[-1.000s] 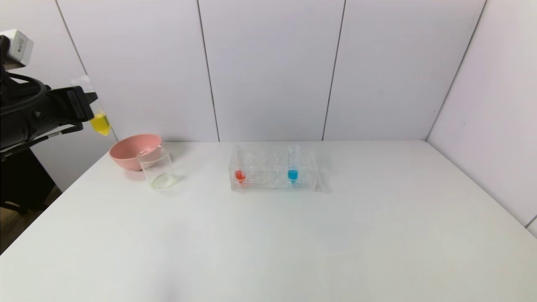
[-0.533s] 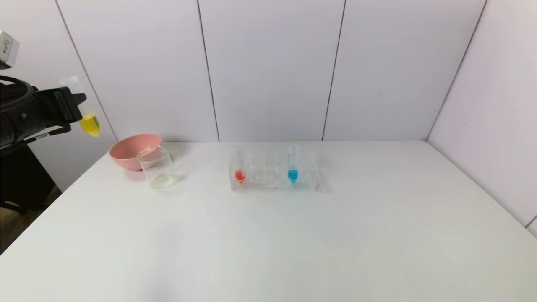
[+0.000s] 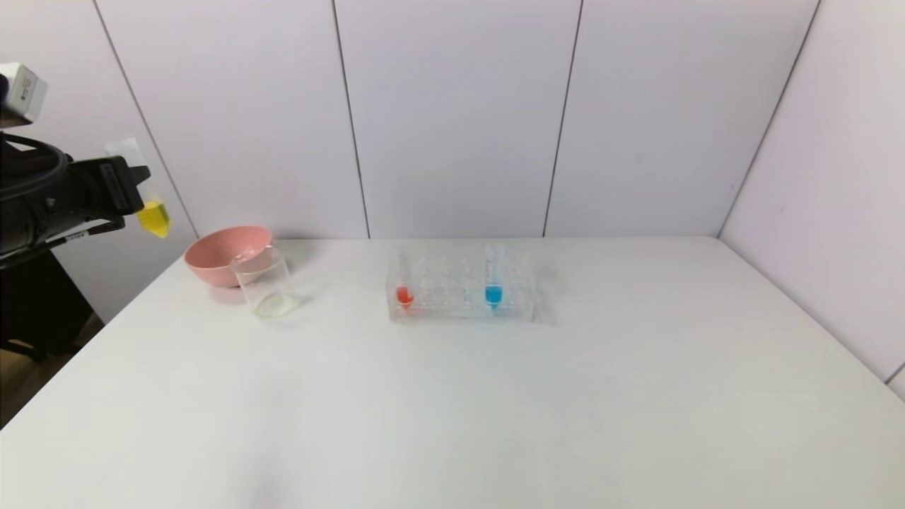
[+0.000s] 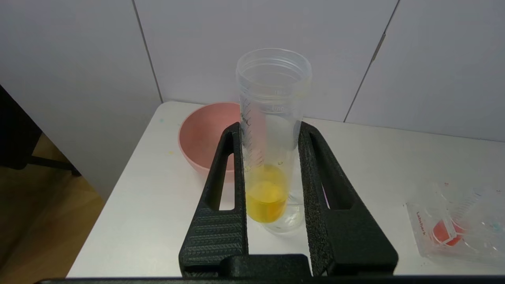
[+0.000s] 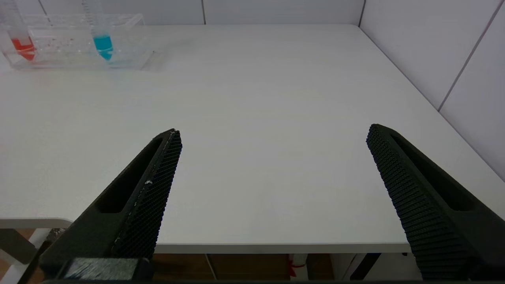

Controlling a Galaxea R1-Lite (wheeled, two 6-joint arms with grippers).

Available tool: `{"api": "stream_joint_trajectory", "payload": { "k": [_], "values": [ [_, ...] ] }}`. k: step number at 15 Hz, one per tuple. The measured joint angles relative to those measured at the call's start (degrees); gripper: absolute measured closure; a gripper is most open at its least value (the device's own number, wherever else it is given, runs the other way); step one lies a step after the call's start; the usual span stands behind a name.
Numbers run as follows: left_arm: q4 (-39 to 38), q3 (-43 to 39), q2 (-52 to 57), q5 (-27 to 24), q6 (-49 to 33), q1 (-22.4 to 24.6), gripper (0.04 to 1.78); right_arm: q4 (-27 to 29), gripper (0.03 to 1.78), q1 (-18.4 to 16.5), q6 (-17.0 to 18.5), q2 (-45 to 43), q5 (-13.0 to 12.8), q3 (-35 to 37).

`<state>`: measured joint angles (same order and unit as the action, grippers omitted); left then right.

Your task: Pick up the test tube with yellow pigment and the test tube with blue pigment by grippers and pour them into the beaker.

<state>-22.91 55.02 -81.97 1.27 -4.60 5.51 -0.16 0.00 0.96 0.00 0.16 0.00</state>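
My left gripper is high at the far left, beyond the table's left edge, shut on the test tube with yellow pigment, which it holds nearly upright. In the left wrist view the gripper clamps the tube between both fingers. The beaker stands on the table in front of the pink bowl, to the right of and below the held tube. The test tube with blue pigment stands in the clear rack, also in the right wrist view. My right gripper is open and empty over the table's front edge.
A like tube with red-orange liquid stands at the rack's left end. The white table meets wall panels at the back and right. A dark stand and wooden floor lie past the table's left edge.
My left gripper with the yellow tube drew left, away from the bowl, then came back slightly right and down. The rest has not moved.
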Motion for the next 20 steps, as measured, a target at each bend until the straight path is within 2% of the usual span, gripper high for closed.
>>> {"api": "stream_joint_trajectory", "payload": {
  "k": [3, 8, 10, 13, 17, 20],
  "values": [
    [-1.54, -0.74, -1.60, -1.43, -0.30, 0.20, 1.40, 0.00, 0.10, 0.00, -0.02, 0.00, 0.00, 0.00],
    [-1.34, 0.55, -4.46, -12.18, 4.27, 5.38, 1.40, 0.00, 0.10, 0.00, 0.00, 0.00, 0.00, 0.00],
    [-1.18, 3.11, -6.51, -16.46, 9.56, 8.55, 1.40, 0.00, 0.10, 0.00, 0.00, 0.00, 0.00, 0.00],
    [-0.66, 7.22, -11.06, -25.91, 18.07, 13.28, 1.40, 0.00, 0.10, 0.00, 0.00, 0.00, 0.00, 0.00],
    [3.43, 11.63, -16.70, -36.49, 27.86, 15.85, 1.40, 0.00, 0.10, 0.00, 0.00, 0.00, -0.02, 0.00],
    [8.80, 18.10, -21.70, -43.61, 38.06, 17.34, 1.40, 0.00, 0.10, 0.00, 0.00, 0.00, 0.00, 0.00]
  ]
}}
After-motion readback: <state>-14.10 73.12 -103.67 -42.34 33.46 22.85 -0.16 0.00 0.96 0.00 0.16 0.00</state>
